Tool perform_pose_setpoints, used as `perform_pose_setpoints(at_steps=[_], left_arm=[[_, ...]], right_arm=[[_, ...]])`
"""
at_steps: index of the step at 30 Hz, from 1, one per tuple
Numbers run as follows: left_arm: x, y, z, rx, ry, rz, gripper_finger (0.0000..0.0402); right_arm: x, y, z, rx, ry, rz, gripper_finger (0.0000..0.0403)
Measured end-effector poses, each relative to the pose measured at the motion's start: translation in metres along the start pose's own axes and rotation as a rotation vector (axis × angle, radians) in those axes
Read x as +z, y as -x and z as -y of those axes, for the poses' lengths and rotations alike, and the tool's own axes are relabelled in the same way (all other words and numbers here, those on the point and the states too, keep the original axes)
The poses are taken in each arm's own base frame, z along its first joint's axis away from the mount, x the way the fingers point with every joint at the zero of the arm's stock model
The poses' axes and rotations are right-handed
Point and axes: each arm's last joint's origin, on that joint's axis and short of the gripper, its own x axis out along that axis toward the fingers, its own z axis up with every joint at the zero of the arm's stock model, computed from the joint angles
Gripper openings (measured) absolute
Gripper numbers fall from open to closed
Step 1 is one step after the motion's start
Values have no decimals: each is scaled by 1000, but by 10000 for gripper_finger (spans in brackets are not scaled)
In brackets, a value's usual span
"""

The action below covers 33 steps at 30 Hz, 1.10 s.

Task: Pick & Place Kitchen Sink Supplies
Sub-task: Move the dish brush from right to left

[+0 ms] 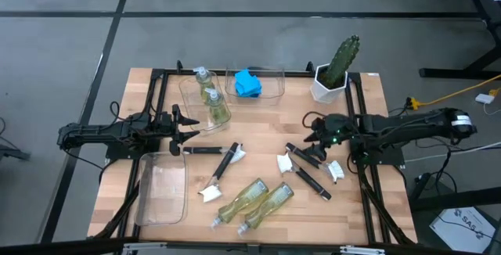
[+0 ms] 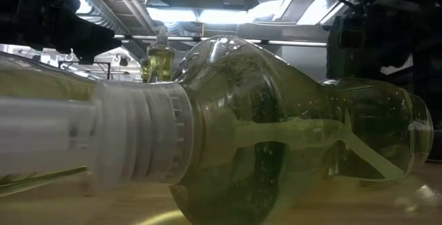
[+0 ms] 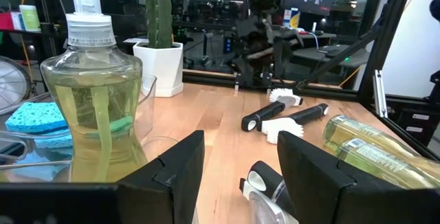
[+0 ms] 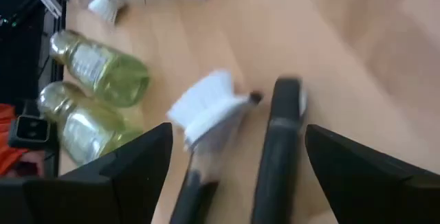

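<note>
1. Left arm reaches in from the left edge of the surface, low and about level; left end effector [image 1: 188,127] fingers spread, released, nothing held, just beside the upright soap bottles [image 1: 213,102] standing in a clear bin [image 1: 190,92].
2. Right arm comes in from the right edge, wrist angled down; right end effector [image 4: 234,176] fingers wide apart, released, hovering over a dish brush [image 4: 206,110] with white head and a second black handle [image 4: 278,141] beside it.
3. Wooden surface [image 1: 258,134]: blue sponge [image 1: 248,83] in the far clear bin [image 1: 274,91]; two soap bottles lying down [image 1: 254,200] near the front edge, side by side; two brushes [image 1: 223,169] mid-left; two brushes [image 1: 309,169] mid-right.
4. Another clear bin [image 1: 160,188] at front left.
5. Cactus in white pot [image 1: 337,71] at far right corner.
6. Room: grey floor, black frame rails around the surface, yellow cable on the floor at right.
</note>
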Motion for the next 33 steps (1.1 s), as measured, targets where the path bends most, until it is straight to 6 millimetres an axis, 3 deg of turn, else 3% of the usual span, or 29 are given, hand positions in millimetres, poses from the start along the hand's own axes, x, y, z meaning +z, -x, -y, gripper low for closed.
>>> perform_pose_setpoints(at_steps=[8, 15, 22, 27, 33], left_arm=[[0, 0, 0, 0, 0, 0, 180], [0, 0, 0, 0, 0, 0, 180], [0, 0, 0, 0, 0, 0, 180], [0, 0, 0, 0, 0, 0, 180], [0, 0, 0, 0, 0, 0, 180]], right_arm=[[-21, -15, -5, -66, -37, -183, 328], [-41, -41, -5, -198, -30, -396, 328], [-37, -65, -15, -440, 32, -568, 312], [-22, -78, -29, -517, 95, -638, 241], [-9, -89, -36, -600, 161, -619, 92]])
